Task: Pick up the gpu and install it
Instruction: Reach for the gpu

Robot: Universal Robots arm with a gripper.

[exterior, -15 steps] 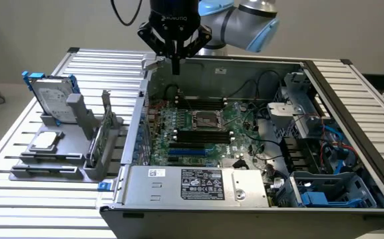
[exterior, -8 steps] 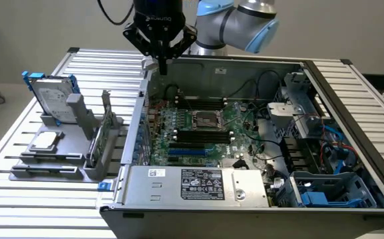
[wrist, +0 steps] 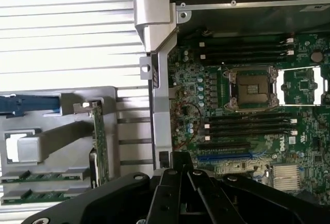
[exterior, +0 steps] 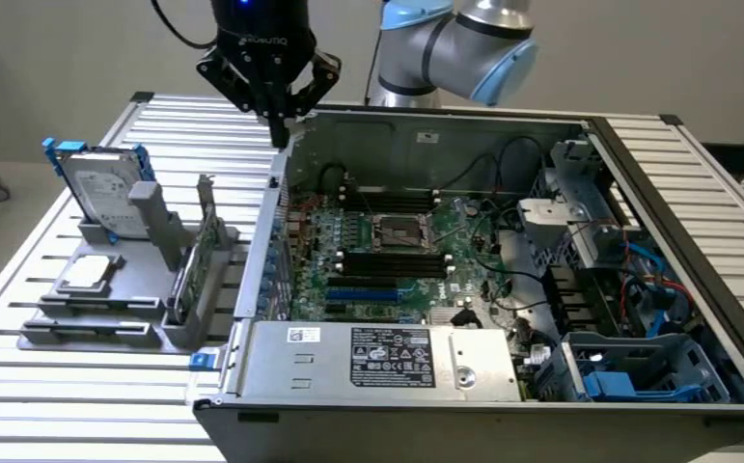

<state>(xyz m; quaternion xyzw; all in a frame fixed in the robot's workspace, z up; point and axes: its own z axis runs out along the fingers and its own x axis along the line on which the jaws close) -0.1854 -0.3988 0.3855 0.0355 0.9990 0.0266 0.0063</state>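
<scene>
On the exterior view's left, the gpu [exterior: 191, 270] stands on edge in a grey rack [exterior: 89, 313] on the desk [exterior: 37, 386], just beside the open computer case [exterior: 449, 118]. Its long axis runs along the case's side wall. The pincer [exterior: 278, 127] hangs closed and empty above the far end of that wall, so the card lies lower, nearer the camera and slightly to the exterior view's left of it.

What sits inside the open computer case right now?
A motherboard with its CPU socket, memory slots and a blue drive cage. The power supply hides whatever lies beneath it. The gpu stands outside.
</scene>
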